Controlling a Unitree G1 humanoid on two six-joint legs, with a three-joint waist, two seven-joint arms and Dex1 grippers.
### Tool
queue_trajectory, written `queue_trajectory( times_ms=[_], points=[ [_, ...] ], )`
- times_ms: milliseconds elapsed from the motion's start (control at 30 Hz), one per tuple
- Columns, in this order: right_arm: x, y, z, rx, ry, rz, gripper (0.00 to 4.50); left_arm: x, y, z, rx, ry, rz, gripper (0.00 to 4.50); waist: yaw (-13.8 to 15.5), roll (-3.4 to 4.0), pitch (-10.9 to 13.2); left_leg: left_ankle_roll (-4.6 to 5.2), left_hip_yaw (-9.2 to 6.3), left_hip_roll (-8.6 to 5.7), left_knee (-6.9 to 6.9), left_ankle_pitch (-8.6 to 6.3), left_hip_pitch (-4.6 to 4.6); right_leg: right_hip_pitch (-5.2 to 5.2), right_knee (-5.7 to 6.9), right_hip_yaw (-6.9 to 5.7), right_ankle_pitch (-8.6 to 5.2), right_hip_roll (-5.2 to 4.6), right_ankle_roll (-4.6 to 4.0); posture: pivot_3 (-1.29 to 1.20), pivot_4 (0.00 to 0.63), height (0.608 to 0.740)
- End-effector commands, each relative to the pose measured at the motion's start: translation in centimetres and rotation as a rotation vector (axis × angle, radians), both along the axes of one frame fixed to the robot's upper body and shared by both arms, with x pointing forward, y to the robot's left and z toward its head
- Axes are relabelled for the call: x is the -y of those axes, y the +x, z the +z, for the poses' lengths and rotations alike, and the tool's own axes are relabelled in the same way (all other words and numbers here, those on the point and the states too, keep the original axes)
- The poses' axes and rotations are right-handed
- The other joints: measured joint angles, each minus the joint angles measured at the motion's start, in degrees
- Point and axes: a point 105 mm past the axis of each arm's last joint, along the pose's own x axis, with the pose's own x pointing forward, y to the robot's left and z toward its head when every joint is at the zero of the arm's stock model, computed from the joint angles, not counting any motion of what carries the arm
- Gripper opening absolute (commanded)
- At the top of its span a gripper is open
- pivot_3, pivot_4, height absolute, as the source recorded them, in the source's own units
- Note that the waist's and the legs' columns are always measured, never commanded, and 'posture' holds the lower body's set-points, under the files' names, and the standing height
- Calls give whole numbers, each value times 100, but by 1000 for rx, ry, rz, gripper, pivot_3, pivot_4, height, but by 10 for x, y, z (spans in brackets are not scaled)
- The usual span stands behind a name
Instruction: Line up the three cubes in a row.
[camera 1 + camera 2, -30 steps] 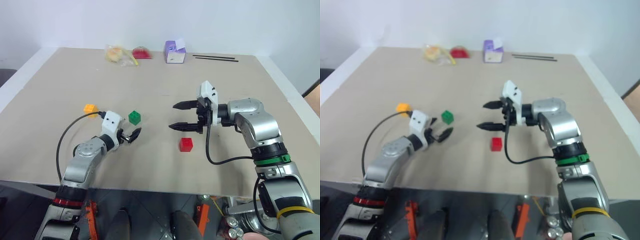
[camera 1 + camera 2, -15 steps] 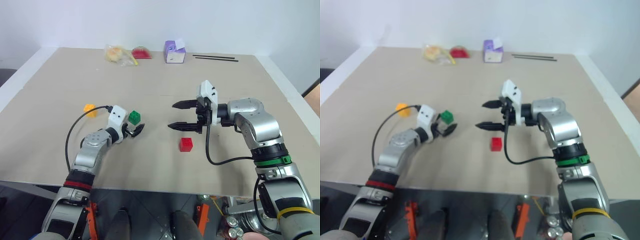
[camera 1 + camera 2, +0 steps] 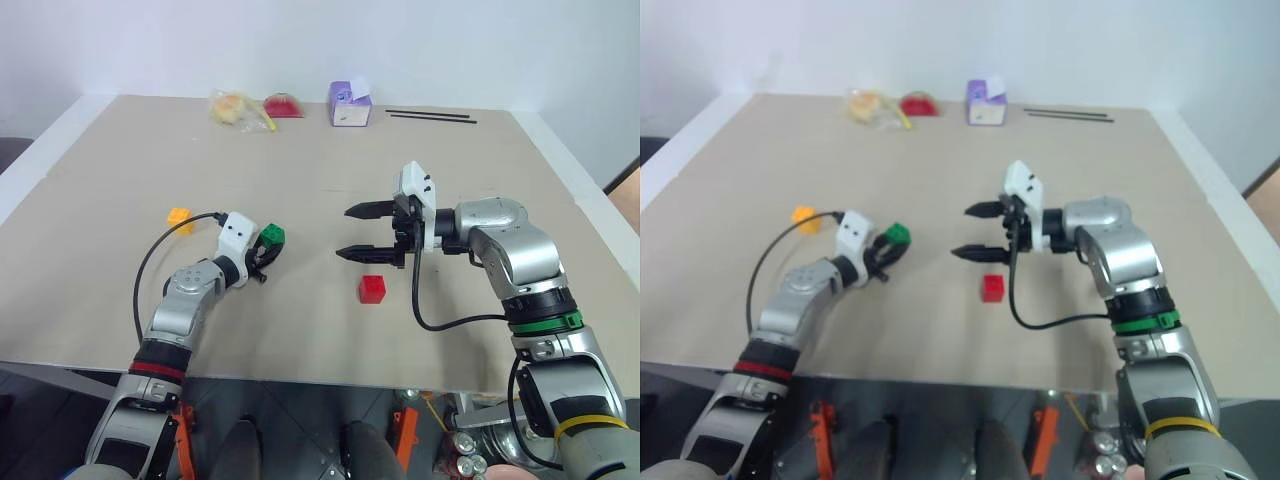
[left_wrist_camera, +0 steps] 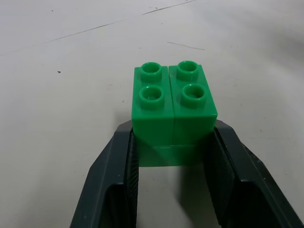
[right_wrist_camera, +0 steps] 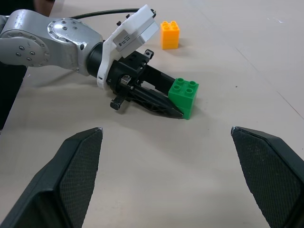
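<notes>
left gripper [image 4: 171, 156] has its jaws clamped on the lower sides of the green cube [image 4: 173, 107], which sits on the table [image 3: 300, 160]. right gripper [image 3: 362, 232] hangs with jaws wide apart, just above and behind the red cube [image 3: 372, 288]. yellow cube [image 3: 180, 217] lies off to the left, well apart. the grip looks low and near the fingertips, so i'd worry the green cube pivots or slips out when moved.

- The small green plastic brick cube [image 4: 173, 111] with four round studs on top sits upright on the beige table, pinched between two black fingers.
- The yellow-orange studded plastic cube [image 3: 179, 216] rests upright, near the green one.
- The red studded plastic cube [image 3: 372, 288] rests well apart from both.
</notes>
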Motion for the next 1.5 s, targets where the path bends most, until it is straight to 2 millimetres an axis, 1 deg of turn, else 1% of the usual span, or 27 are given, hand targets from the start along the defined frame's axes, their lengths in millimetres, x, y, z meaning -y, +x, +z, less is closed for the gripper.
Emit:
queue_trajectory(
  times_ms=[33, 67, 167, 200, 300, 367, 533, 667, 933, 1200, 1300, 1500],
  points=[
    [5, -5, 14, 57, 17, 17, 4500, -1, -12, 17, 49, -3, -68, 1310, -6, 0, 0, 0, 0, 0, 0, 0, 0, 0, 0, 0, 0, 0, 0, 0, 150, 740],
    [6, -5, 14, 57, 16, 17, 4500, 0, -16, 18, 47, -1, -94, 1310, -8, 0, 0, 0, 0, 0, -1, 0, 0, -1, 0, 1, 0, 0, 0, 0, 150, 740],
    [10, -7, 16, 61, 11, 21, 4500, -3, -39, 21, 31, 40, -226, 1310, -16, 0, 0, 0, 0, 1, -12, 0, 0, -7, 0, 1, -2, 0, -2, 0, 150, 740],
    [10, -8, 16, 62, 9, 23, 4500, -3, -44, 22, 27, 50, -250, 1310, -15, 0, 0, 0, 0, 2, -16, 0, 1, -8, 0, 1, -4, 0, -4, 0, 150, 740],
    [13, -19, 14, 45, -9, 65, 4500, -3, -63, 24, 3, 95, -371, 1310, -13, 1, 0, -1, 0, 2, -19, 0, 0, -9, 0, 1, -13, 0, -16, 0, 150, 740],
    [15, -31, 9, 28, -43, 115, 4500, 0, -75, 25, -11, 122, -462, 1310, 2, 0, 0, -1, 0, 2, -19, 0, 0, -7, 0, 1, -21, 0, -25, 0, 150, 740],
    [14, -50, -2, 15, -112, 190, 4500, 6, -93, 18, -48, 185, -614, 1310, -1, 0, 0, -1, 0, 2, -17, 0, -1, -7, 0, 2, -24, 0, -28, 0, 150, 740],
    [13, -51, -3, 23, -119, 182, 4500, 8, -93, 13, -55, 221, -656, 1310, -17, 0, 0, -1, 1, 3, -14, 0, 0, -10, 0, 2, -20, 0, -34, 0, 150, 740],
    [16, -50, 0, 29, -124, 160, 4500, 13, -80, 7, -38, 276, -724, 1310, -3, 0, 0, 0, 1, 3, -4, 0, -3, -7, 0, 2, -20, 0, -33, 0, 150, 740],
    [21, -53, -1, 21, -141, 149, 4500, 25, -62, 10, -20, 301, -806, 1310, 0, 0, 0, 0, 1, 3, -4, 0, -6, -9, 0, 1, -20, 1, -30, 0, 150, 740],
    [26, -53, -2, 10, -135, 120, 4500, 31, -56, 14, -16, 295, -829, 1310, 1, 0, 0, 0, 1, 3, -4, 0, -6, -9, 0, 1, -21, 1, -28, 0, 150, 740],
    [31, -57, -4, 1, -132, 88, 4500, 39, -52, 11, -22, 300, -874, 1310, 1, 0, 0, 0, 1, 3, -4, 0, -8, -9, 0, 1, -21, 1, -26, 0, 150, 740]
  ],
)
